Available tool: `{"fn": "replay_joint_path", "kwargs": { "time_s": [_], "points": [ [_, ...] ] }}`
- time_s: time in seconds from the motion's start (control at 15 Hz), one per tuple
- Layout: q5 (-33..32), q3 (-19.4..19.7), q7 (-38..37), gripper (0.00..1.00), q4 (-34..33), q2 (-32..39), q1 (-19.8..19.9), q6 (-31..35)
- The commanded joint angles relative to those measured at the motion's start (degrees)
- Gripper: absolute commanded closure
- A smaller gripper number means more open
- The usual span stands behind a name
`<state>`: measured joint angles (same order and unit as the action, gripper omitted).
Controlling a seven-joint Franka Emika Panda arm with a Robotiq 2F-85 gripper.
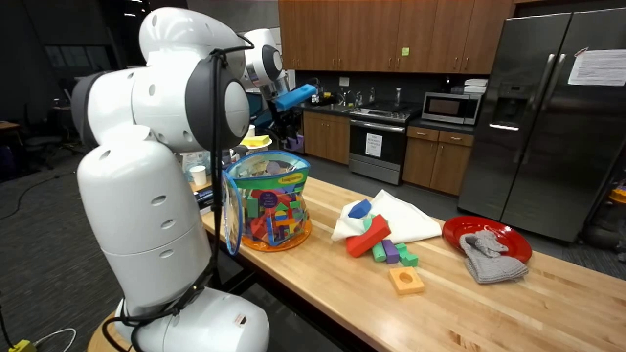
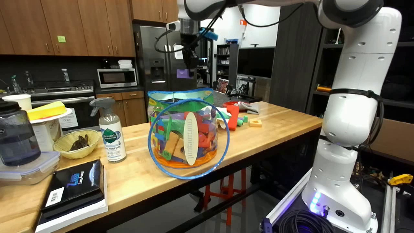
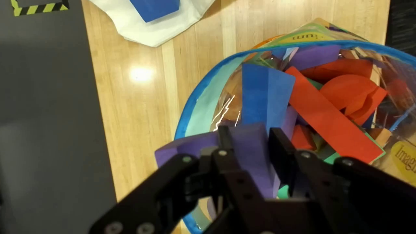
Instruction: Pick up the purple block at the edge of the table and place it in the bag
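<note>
The pincer [image 3: 250,138] was clamped on the purple block [image 3: 251,157], its fingers [image 3: 226,141] on either side, and held it in the air over the open top of the bag [image 3: 204,105] — near the rim but apart from it. The block was plain purple, with flat faces and straight edges. In the wrist view a broad face filled the space between the fingers, while a narrower, slanting part jutted past the finger at that view's left; the join was hidden, so its full outline could not be told.

The bag stood on the tabletop [image 1: 440,313], see-through, blue-edged and with coloured pieces [image 3: 331,113] inside. In an exterior view a yellow label [image 1: 291,178] on its green band read "Imaginarium"; the wrist view caught only the start of that name on a yellow oval [image 3: 401,162]. A long pale label [image 2: 190,139] seemed to carry the same word on end, and a small green tag [image 2: 167,154] read "100".

A spray bottle [image 2: 112,139] said "Seventh Generation" and "All Purpose". A black box [image 2: 76,191] bore a barcode sticker [image 2: 55,196] and blue lettering that began with Z — the rest was unclear. A sign [image 2: 69,119] on the oven [image 1: 392,154] ended in "Purposes Only"; a sheet [image 1: 599,67] on the fridge [image 1: 513,122] was too small to read.
</note>
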<state>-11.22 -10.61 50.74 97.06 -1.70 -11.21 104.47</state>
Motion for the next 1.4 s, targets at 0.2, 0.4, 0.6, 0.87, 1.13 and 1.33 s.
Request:
{"fn": "replay_joint_path", "kwargs": {
  "time_s": [0.2, 0.4, 0.6, 0.87, 1.13, 1.33],
  "points": [
    [1.1, 0.0, 3.3, 0.92, 1.2, 2.3, 0.3, 2.4],
    [1.3, 0.0, 3.7, 0.92, 2.3, 2.6, 0.5, 3.2],
    [0.7, -0.1, 3.9, 0.42, 3.6, 2.2, 0.4, 3.4],
    [0.1, -0.2, 2.7, 0.49, 2.7, 3.3, 0.2, 2.7],
    [0.1, -0.2, 2.7, 0.41, 2.8, 3.2, 0.2, 2.8],
    [0.1, -0.2, 2.7, 0.41, 2.8, 3.2, 0.2, 2.8]
  ]
}}
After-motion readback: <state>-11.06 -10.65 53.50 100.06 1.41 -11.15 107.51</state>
